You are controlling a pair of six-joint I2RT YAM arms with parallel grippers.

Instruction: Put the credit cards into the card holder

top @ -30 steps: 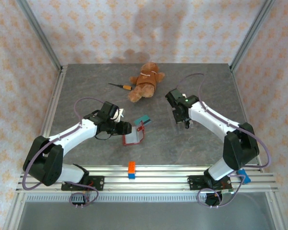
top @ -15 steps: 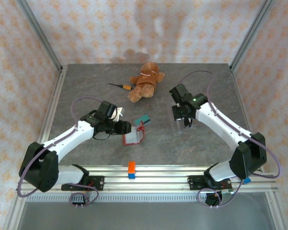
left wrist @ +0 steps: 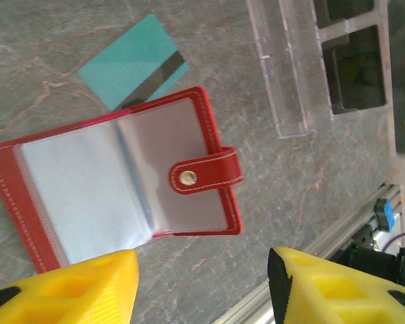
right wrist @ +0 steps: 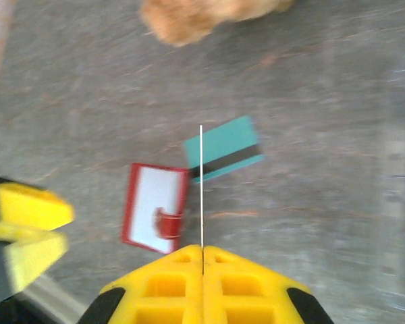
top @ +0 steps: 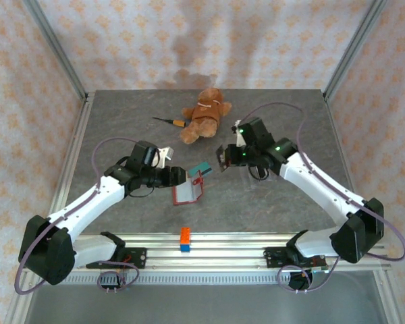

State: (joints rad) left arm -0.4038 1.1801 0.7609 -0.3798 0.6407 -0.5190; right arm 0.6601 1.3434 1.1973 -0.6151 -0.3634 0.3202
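Jaws of right gripper (right wrist: 202,251) pinch a card (right wrist: 201,182) edge-on, presumably to slot it into the card holder (left wrist: 121,189) lying open below. Jaws of left gripper (left wrist: 202,270) gape above the holder, likely for steadying.

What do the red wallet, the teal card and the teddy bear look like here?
Wallet (left wrist: 187,177): left wrist view, on its snap tab.
Teal card (left wrist: 123,65): left wrist view, on its teal face.
Teddy bear (top: 204,116): top view, on its middle.
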